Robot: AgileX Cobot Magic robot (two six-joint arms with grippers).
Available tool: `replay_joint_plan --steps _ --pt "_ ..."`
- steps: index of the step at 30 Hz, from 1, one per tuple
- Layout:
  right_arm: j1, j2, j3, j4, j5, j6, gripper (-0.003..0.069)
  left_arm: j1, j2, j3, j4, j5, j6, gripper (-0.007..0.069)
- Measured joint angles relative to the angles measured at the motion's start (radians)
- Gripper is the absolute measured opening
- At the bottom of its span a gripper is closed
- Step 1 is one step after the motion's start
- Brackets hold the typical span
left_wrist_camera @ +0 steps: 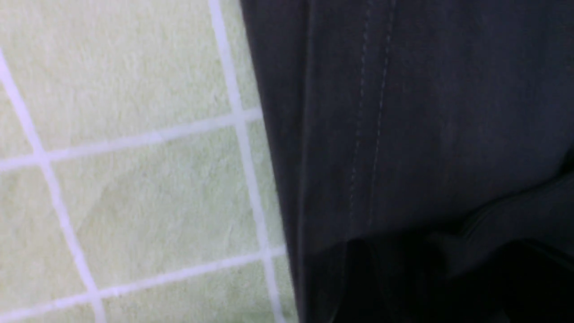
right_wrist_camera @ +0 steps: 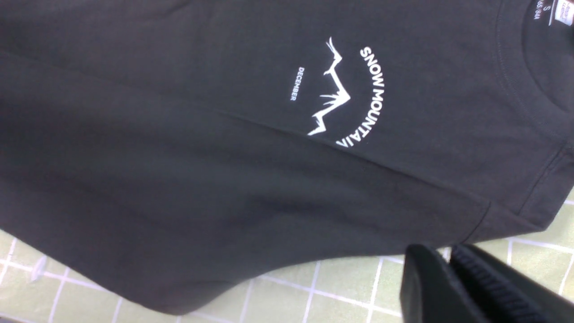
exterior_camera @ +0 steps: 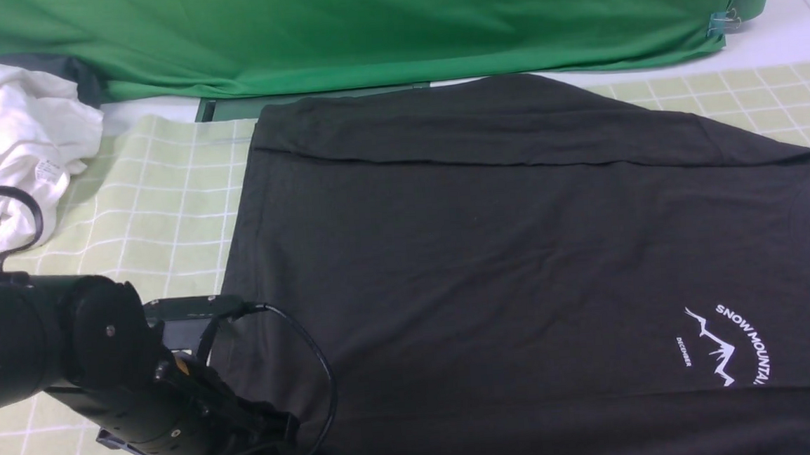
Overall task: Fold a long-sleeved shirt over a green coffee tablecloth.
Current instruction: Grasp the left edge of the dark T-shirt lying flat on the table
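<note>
Far left, crumpled white garment (exterior_camera: 12, 132) on the green coffee tablecloth (exterior_camera: 157, 200). Near left, left gripper (exterior_camera: 277, 438) low at the hem of the long-sleeved shirt (exterior_camera: 505, 249), jaws lost against black fabric; cannot tell how wide. Centre to right, shirt flat on the cloth, collar rightward, Snow Mountain logo (exterior_camera: 728, 345) up. Near right, right gripper (right_wrist_camera: 450, 273) pinched almost together, holding nothing, just off the shoulder.

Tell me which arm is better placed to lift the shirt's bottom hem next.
Left, probably. The left arm sits at the hem of the shirt, and the hem stitching shows in its wrist view. The right hand hovers at the collar end.
</note>
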Motion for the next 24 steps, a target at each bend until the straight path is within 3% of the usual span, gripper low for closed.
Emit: replay_joint_plan --steps 7,11,13,21,24 --pt "0.000 0.000 0.000 0.002 0.000 0.000 0.0108 -0.001 0.011 -0.007 0.001 -0.019 0.000 0.0417" --pt "0.000 0.000 0.000 0.002 -0.004 0.000 0.0115 -0.001 0.021 -0.024 -0.005 -0.039 0.000 0.0338" --pt "0.000 0.000 0.000 0.002 -0.013 0.000 0.0122 -0.001 0.032 -0.034 -0.041 -0.054 0.003 0.0255" --pt "0.000 0.000 0.000 0.003 -0.040 0.000 0.0139 -0.001 0.037 -0.043 -0.061 0.000 0.019 0.0051" --pt "0.000 0.000 0.000 0.003 -0.053 -0.001 0.0150 -0.001 0.037 -0.043 -0.062 0.003 0.026 0.0020"
